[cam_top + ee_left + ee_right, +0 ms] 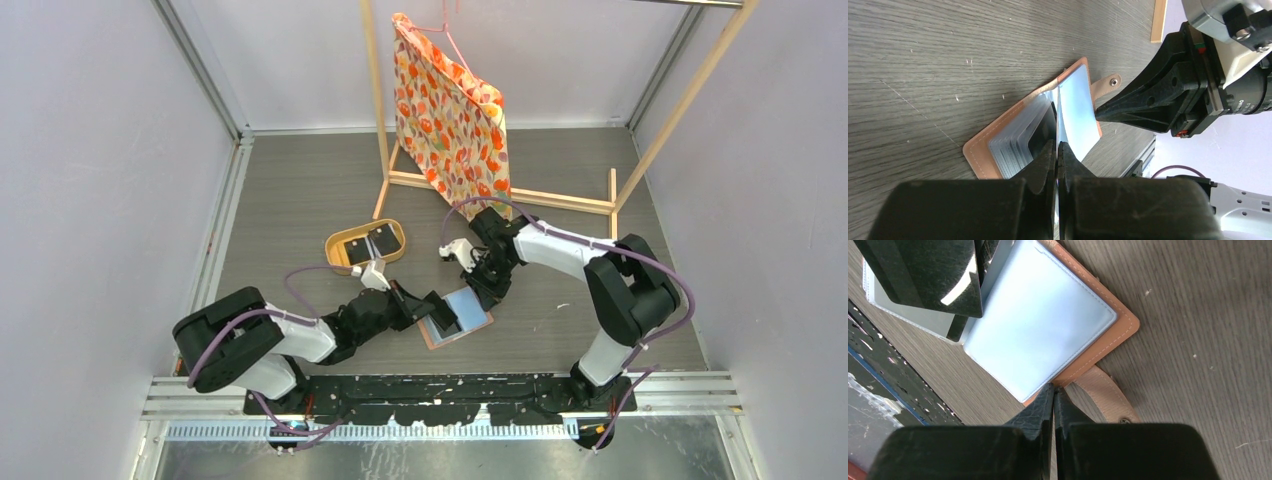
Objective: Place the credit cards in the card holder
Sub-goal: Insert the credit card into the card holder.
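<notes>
The salmon-brown card holder (468, 308) lies open on the table, its grey-blue inside (1038, 325) facing up and its snap tab (1104, 396) sticking out to one side. My left gripper (1056, 146) is shut on a glossy black credit card (928, 275), held at a low slant over the slotted left half (1010, 145). My right gripper (1053, 388) is shut on the holder's rim beside the tab. In the left wrist view the right gripper's fingers (1148, 102) point at that same rim.
An oval yellow-rimmed wooden tray (338, 240) with dark cards in it sits behind the left gripper. Farther back stands a wooden rack (520, 200) with a flowered bag (450, 110) hanging from it. A black rail (878, 375) runs along the table's near edge.
</notes>
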### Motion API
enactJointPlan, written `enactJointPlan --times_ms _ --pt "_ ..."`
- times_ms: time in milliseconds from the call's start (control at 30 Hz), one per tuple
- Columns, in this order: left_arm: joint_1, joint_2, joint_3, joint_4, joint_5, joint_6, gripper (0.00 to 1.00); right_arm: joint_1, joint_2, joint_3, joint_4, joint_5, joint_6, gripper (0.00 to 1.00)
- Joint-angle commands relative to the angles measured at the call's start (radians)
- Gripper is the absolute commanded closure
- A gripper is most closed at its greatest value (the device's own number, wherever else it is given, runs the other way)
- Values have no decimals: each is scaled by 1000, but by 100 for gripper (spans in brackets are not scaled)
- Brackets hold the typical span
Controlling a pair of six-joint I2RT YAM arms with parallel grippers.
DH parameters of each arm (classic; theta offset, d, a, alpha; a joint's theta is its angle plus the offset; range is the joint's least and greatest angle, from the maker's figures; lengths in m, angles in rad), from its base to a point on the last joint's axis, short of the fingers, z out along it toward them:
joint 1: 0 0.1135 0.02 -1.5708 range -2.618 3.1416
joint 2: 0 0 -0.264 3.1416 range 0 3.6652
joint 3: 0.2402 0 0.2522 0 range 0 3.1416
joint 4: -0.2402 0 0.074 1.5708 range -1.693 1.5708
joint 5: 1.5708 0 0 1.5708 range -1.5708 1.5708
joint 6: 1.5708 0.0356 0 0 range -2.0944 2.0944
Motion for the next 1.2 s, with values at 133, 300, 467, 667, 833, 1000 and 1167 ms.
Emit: enactJointPlan --times_ms 133,300,467,667,833,1000,1167 --pt "-22 0 27 1 -58 -25 100 14 16 45 -12 15 8 92" --pt "-44 9 26 -5 -75 -55 100 15 18 46 -14 14 10 92" --pt "-67 29 34 -3 -95 -68 100 17 18 49 -17 12 10 92" --pt "-103 67 40 21 -140 -98 100 17 14 49 -20 8 11 92" --pt "-128 136 40 92 -165 -132 100 17 14 50 -22 6 10 92" --pt "-143 198 36 166 -168 -160 100 17 10 52 -23 5 9 92" --pt "-148 228 34 203 -166 -170 100 17 10 52 -24 4 10 92"
